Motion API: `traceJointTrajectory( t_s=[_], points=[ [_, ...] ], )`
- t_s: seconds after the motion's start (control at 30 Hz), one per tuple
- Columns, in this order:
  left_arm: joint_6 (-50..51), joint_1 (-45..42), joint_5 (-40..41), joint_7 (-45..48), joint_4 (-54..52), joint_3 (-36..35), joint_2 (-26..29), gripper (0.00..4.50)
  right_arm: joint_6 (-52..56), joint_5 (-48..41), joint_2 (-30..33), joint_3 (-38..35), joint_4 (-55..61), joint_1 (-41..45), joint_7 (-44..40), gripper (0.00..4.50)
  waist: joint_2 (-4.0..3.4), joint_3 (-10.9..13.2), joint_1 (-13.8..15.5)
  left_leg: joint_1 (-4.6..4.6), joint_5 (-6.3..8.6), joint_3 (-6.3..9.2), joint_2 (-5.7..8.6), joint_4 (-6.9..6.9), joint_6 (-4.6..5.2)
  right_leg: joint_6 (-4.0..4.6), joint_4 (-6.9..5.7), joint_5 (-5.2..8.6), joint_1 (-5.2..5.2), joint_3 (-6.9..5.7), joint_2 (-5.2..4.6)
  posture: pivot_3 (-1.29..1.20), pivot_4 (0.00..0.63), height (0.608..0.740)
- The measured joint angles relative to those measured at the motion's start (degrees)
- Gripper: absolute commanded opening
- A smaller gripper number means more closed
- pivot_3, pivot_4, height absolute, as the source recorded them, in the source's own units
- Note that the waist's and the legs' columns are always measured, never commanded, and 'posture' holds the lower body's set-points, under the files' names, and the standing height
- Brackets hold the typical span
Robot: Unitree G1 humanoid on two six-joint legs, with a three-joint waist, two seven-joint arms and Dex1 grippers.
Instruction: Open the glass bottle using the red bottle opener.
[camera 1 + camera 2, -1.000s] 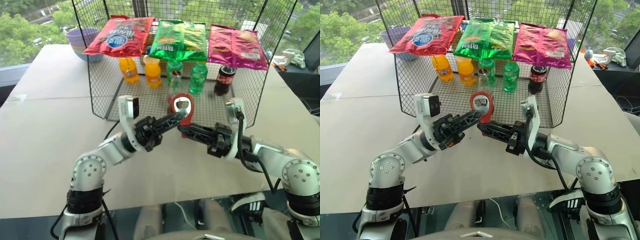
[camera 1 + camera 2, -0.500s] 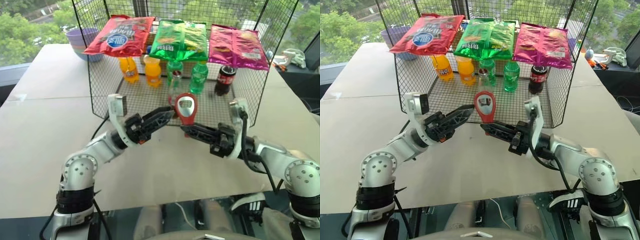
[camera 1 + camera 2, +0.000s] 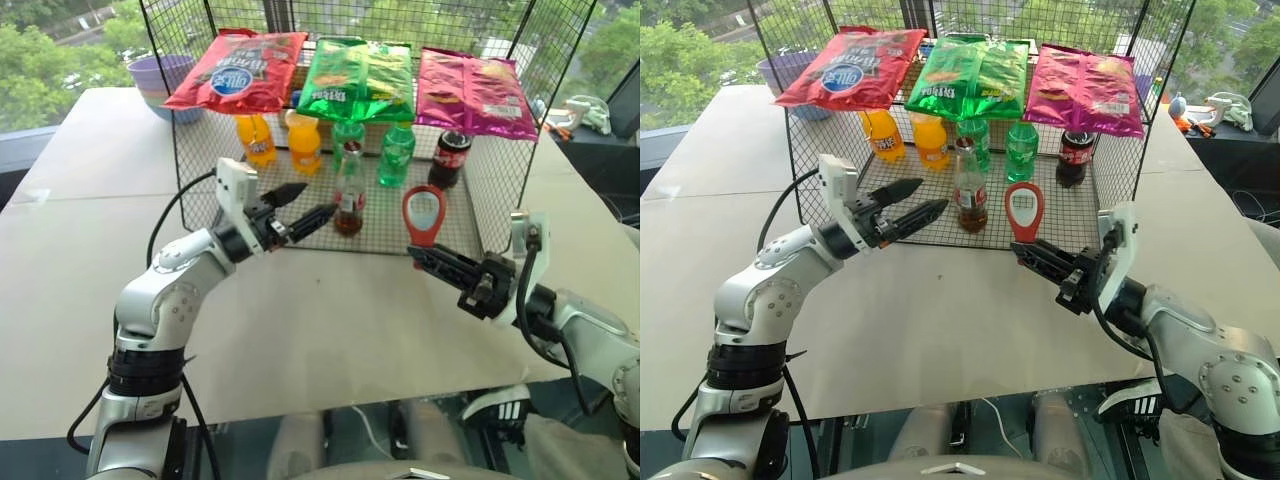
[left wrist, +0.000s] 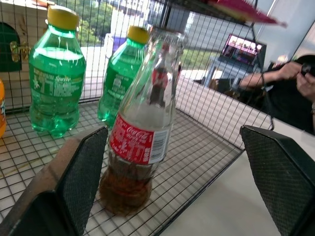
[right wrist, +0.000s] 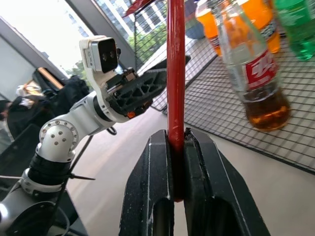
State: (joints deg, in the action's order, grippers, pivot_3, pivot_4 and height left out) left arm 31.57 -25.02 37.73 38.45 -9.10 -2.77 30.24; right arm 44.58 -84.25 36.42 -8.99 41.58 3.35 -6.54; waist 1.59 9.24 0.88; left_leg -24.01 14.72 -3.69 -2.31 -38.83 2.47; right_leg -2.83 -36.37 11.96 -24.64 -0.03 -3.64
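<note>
Glass bottle (image 3: 349,192): upright, cola-bottomed | left end effector (image 3: 309,204): spread, empty | right end effector (image 3: 419,254): pinching red bottle opener (image 3: 423,217)

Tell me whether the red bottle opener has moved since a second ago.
Yes. The red bottle opener, clamped in the right gripper, shifted rightward, away from the glass bottle, toward the wire cage's right wall.

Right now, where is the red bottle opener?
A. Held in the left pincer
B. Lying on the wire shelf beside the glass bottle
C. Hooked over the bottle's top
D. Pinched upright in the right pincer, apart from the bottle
D: the red bottle opener stands upright, clamped by its handle in the right pincer, clear of the glass bottle; the left pincer is open and empty.
</note>
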Motion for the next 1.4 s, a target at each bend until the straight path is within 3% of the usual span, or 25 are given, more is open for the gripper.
traceJointTrajectory(
  t_s=[0.37, 0.47, 0.53, 0.8, 0.9, 1.17, 1.4],
  points=[
    [-9.66, -10.50, -12.08, 6.35, 17.66, 6.37, -5.17, 4.45, -3.09, 1.14, 2.46, -2.61, 6.51, -5.91, 4.22, 0.00, 0.05, 0.03, -0.18, -0.21, 0.01, 0.10, 0.01, 0.03, 0.02, -0.08, 0.25, -0.05, -0.01, -0.10, 0.02, 0.00, 0.150, 0.740],
    [-13.71, -15.54, -15.68, 7.71, 26.76, 7.71, -7.59, 3.66, -4.64, 1.23, 2.52, -3.09, 9.20, -7.76, 7.19, 0.00, 0.04, 0.03, 0.05, -0.40, 0.00, 0.09, 0.05, -0.04, 0.02, -0.12, 0.27, -0.07, -0.03, -0.27, 0.05, 0.00, 0.150, 0.740],
    [-16.38, -17.30, -16.79, 9.31, 30.74, 7.77, -8.93, 2.62, -5.46, 1.20, 2.60, -3.18, 10.68, -8.45, 8.54, 0.00, 0.04, 0.02, -0.03, -0.46, 0.00, 0.12, 0.05, -0.06, 0.02, -0.25, 0.31, -0.15, -0.04, -0.27, 0.05, 0.00, 0.150, 0.740],
    [-20.97, -20.10, -18.26, 14.34, 37.27, 6.69, -10.53, 2.48, -7.92, 1.34, 3.80, -3.21, 11.71, -9.93, 10.95, 0.00, 0.04, 0.02, -0.07, -0.59, 0.00, 0.20, 0.05, -0.08, 0.03, -0.28, 0.40, -0.17, -0.04, -0.41, 0.05, 0.00, 0.150, 0.740],
    [-17.10, -16.83, -14.85, 17.83, 32.80, 4.92, -9.36, 2.48, -8.67, 2.29, 3.90, -3.17, 11.87, -10.99, 10.56, 0.00, 0.03, 0.03, -0.15, -0.63, 0.00, 0.32, 0.03, -0.09, 0.03, -0.28, 0.42, -0.16, -0.06, -0.42, 0.05, 0.00, 0.150, 0.740],
    [-7.49, -3.03, -5.06, 21.61, 6.22, 2.28, -2.82, 2.48, -9.14, 5.62, 4.47, -2.61, 11.33, -12.44, 7.11, 0.00, 0.01, 0.02, -0.16, -0.60, 0.00, 0.51, -0.02, -0.20, 0.02, -0.27, 0.34, -0.16, -0.06, -0.41, 0.04, 0.00, 0.150, 0.740],
    [-10.15, 7.35, -7.30, 21.49, 0.17, 3.81, -1.85, 2.48, -6.47, 13.54, 6.52, 2.39, 7.40, -8.20, 5.36, 0.00, 0.00, 0.03, -0.08, -0.47, -0.01, 0.43, 0.02, -0.49, 0.03, -0.12, 0.09, -0.09, 0.00, -0.30, 0.04, 0.00, 0.150, 0.740]
  ],
)
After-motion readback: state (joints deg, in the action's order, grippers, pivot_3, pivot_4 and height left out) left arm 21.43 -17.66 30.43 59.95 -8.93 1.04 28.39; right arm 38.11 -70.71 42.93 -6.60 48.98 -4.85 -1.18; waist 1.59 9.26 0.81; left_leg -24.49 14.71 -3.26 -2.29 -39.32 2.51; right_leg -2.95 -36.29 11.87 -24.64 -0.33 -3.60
